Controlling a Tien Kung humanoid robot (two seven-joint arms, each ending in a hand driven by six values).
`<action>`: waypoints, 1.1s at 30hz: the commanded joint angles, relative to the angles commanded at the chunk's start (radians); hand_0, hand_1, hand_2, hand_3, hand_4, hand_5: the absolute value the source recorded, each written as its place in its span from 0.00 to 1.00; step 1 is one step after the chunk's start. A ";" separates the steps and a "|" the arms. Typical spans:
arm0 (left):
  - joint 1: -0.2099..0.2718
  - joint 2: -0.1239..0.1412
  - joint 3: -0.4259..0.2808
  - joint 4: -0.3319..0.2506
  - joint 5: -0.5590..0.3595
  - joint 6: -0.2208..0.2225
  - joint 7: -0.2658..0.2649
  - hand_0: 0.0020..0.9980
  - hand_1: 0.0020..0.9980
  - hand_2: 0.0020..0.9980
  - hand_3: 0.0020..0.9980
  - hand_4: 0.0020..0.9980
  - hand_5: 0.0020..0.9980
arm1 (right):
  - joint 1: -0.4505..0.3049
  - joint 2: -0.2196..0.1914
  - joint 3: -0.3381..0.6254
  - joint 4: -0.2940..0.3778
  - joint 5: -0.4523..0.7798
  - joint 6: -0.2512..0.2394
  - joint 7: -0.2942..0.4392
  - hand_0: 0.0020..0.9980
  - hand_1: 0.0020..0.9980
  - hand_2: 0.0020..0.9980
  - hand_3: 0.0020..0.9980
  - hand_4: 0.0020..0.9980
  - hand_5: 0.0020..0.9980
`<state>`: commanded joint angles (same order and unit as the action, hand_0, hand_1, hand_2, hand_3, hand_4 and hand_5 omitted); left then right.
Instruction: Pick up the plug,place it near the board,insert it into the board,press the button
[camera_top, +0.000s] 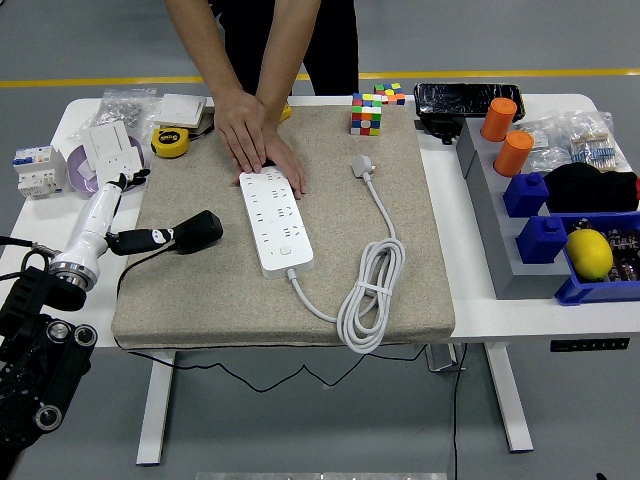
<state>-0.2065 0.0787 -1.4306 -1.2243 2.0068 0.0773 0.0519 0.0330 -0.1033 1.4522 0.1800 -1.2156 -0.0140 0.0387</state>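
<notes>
A white power strip (275, 222) lies lengthwise in the middle of a beige mat (420, 290). A person at the far side presses both hands (258, 140) flat on its far end. The grey-white plug (362, 166) lies on the mat to the right of the strip, by itself. Its white cable (372, 295) runs toward me, loops in a tied coil and joins the strip's near end. My left arm comes in at the lower left. Its hand (128, 182) rests at the mat's left edge, fingers loosely extended and empty, well left of the strip. My right arm is not in view.
A black corded tool (178, 236) lies on the mat's left side. A yellow tape measure (170, 142), white sockets and a breaker stand at the far left. Rubik's cubes (367, 113) are at the back. Grey and blue bins (560, 240) with orange cups and a lemon are on the right.
</notes>
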 joint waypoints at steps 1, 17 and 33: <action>-0.003 0.000 0.005 0.003 -0.001 -0.001 0.000 0.95 0.94 0.82 0.81 1.00 0.17 | 0.000 0.000 0.000 0.000 0.000 0.000 0.000 0.98 0.91 0.84 0.86 1.00 1.00; -0.097 -0.003 0.138 0.158 -0.029 0.015 -0.012 0.90 0.93 0.81 0.77 1.00 0.17 | 0.000 0.000 -0.002 0.000 -0.001 0.000 -0.002 0.98 0.91 0.84 0.85 1.00 1.00; -0.147 -0.024 0.153 0.267 0.042 0.082 -0.017 0.78 0.70 0.48 0.50 0.87 0.02 | 0.002 0.000 -0.004 0.000 0.002 -0.001 -0.002 0.98 0.91 0.84 0.86 1.00 1.00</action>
<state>-0.3531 0.0544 -1.2777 -0.9572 2.0483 0.1591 0.0349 0.0354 -0.1036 1.4485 0.1800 -1.2138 -0.0148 0.0369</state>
